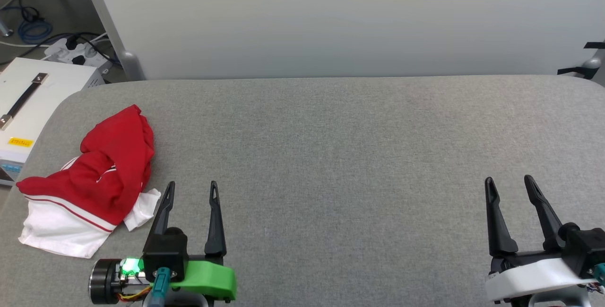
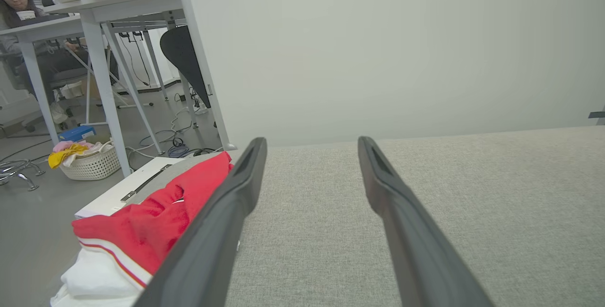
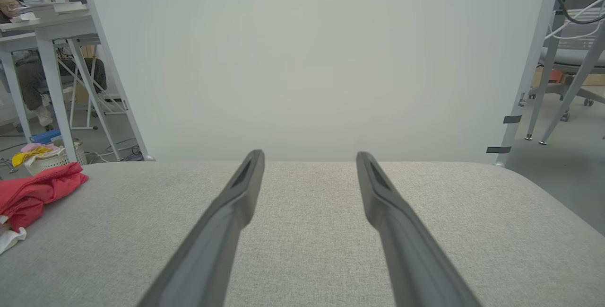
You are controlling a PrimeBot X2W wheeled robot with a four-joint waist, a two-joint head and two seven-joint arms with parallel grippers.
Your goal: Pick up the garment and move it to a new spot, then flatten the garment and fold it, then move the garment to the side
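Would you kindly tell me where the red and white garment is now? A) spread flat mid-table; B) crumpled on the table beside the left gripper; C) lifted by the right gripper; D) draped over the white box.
B: the garment lies bunched on the grey table beside the open left gripper; the right gripper stands open and empty.

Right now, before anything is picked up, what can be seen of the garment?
The garment is soft red cloth with white parts and red-and-white striped trim. It lies crumpled in a heap, not flattened. The red bulk is bunched on top, and white cloth spreads out beneath it at the near edge. No lettering shows among the folds. It rests on the gray fabric-covered table, close to its left edge. The open left gripper stands just to its right, not holding it.
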